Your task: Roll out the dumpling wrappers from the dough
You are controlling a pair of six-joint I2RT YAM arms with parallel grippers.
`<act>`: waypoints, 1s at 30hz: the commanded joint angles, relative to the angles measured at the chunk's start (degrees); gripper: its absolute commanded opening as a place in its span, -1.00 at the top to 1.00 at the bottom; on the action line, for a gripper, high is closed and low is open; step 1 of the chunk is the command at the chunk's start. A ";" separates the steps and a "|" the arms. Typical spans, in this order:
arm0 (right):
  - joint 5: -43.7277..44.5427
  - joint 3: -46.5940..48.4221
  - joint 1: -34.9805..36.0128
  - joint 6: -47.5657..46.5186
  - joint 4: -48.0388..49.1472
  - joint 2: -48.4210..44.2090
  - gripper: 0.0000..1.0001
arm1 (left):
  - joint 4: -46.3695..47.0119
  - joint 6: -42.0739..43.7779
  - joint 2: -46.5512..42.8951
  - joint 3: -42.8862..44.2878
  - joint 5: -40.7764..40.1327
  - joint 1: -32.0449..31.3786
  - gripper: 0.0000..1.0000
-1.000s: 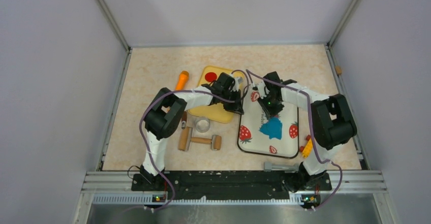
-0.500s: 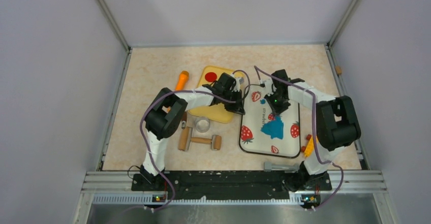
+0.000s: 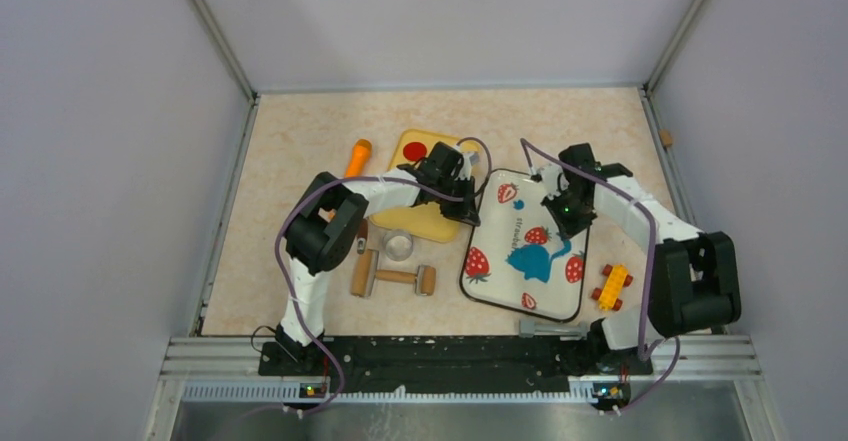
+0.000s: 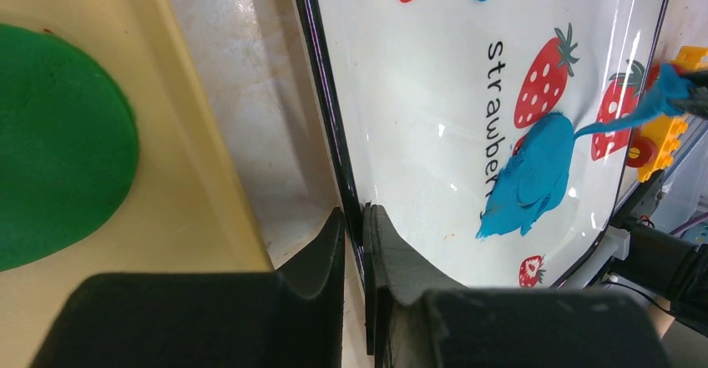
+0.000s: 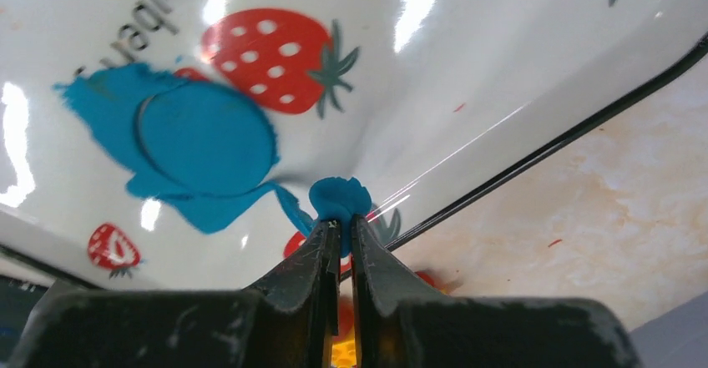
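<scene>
The dough (image 3: 535,258) is a flattened ragged blue patch on the white strawberry tray (image 3: 500,231). In the right wrist view a clean round wrapper (image 5: 209,138) is cut into the patch, with ragged scrap around it. My right gripper (image 5: 344,222) is shut on a blue scrap lump (image 5: 338,197), and a thin strip runs from it back to the patch. From above, this gripper (image 3: 570,216) hangs over the tray's right side. My left gripper (image 4: 357,214) is shut on the tray's black rim (image 4: 330,134), at the tray's left edge (image 3: 468,206).
A yellow board (image 3: 415,219) left of the tray carries a red disc (image 3: 415,151) and a green disc (image 4: 58,143). A rolling pin (image 3: 395,276), a ring cutter (image 3: 399,246) and an orange tool (image 3: 358,156) lie nearby. A yellow toy brick (image 3: 611,286) lies right of the tray, and a grey tool (image 3: 550,329) lies near the front.
My right arm has swung right, drawing a blue strip out of the patch. The tray has turned and slid left at its near end. The toy brick is uncovered. The left gripper stayed put.
</scene>
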 commanded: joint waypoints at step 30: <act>-29.72 32.34 12.75 -4.57 -11.01 7.00 0.83 | -1.79 3.97 0.85 4.08 3.60 3.31 1.00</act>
